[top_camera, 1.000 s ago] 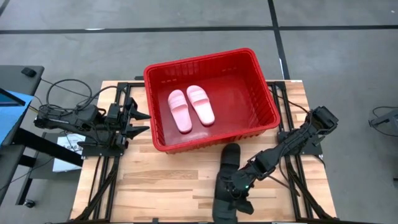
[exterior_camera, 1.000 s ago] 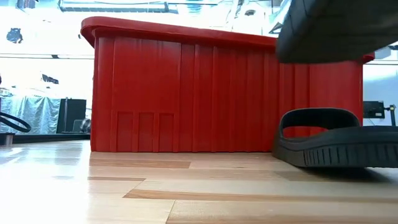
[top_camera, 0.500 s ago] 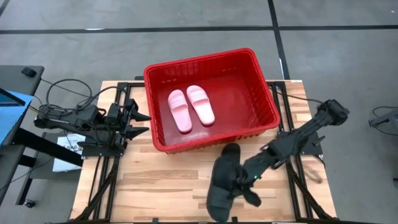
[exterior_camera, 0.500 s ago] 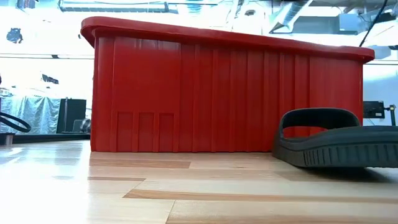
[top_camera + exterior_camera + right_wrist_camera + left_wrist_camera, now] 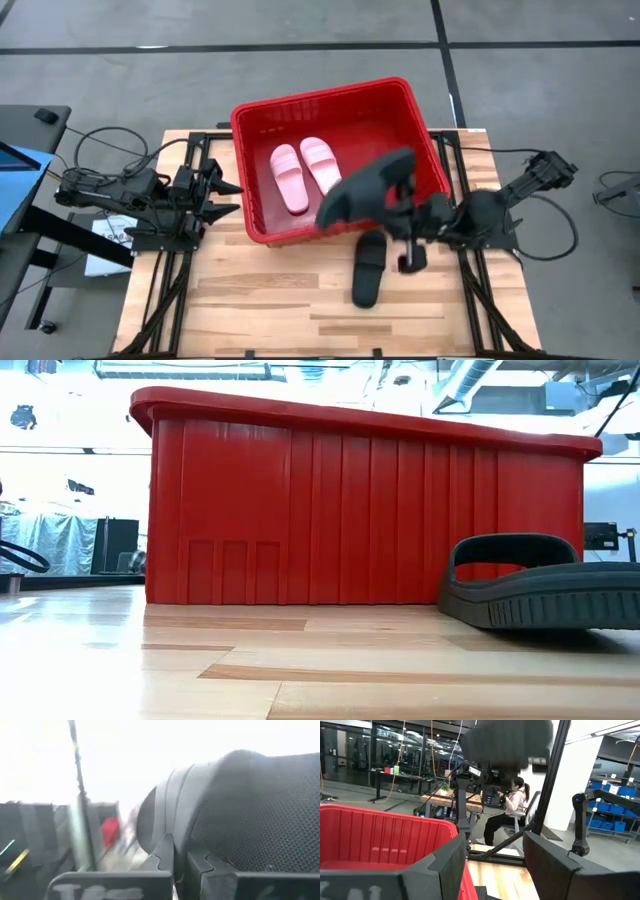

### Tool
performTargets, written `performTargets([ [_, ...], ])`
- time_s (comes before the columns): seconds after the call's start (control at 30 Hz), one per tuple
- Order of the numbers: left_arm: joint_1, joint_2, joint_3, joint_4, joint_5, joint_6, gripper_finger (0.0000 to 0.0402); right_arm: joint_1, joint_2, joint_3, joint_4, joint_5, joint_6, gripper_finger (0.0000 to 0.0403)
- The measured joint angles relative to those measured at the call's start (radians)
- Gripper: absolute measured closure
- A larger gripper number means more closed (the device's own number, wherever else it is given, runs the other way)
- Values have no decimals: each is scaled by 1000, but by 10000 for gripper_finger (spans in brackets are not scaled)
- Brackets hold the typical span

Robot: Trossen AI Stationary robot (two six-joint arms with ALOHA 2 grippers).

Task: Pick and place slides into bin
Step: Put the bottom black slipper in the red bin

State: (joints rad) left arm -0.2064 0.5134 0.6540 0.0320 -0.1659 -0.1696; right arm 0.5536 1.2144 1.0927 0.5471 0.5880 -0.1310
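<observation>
Two slides [image 5: 306,173] lie in the bin [image 5: 243,125]; another [image 5: 368,271] lies before it.

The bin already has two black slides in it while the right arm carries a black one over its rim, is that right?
Not quite. The two slides lying in the bin are pale pink, not black, as the high view shows. The rest holds: the right gripper carries a black slide over the bin's rim, and another black slide lies on the table.

High view straight down – low view table-level; both share bin [image 5: 340,165].
</observation>
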Motion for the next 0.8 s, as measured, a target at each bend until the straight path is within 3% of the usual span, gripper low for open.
performTargets([
  [0.13,0,7,0,0,-6,0,214,-11,29,0,381,131,-246,402],
  [0.3,0,20,0,-1,-6,1,214,-63,73,-1,733,160,-348,402],
  [0.5,0,25,0,-25,-28,0,214,-159,150,-2,1023,157,-289,402],
  [0.8,0,25,0,-52,-32,0,214,-336,189,-31,1023,162,70,401],
])
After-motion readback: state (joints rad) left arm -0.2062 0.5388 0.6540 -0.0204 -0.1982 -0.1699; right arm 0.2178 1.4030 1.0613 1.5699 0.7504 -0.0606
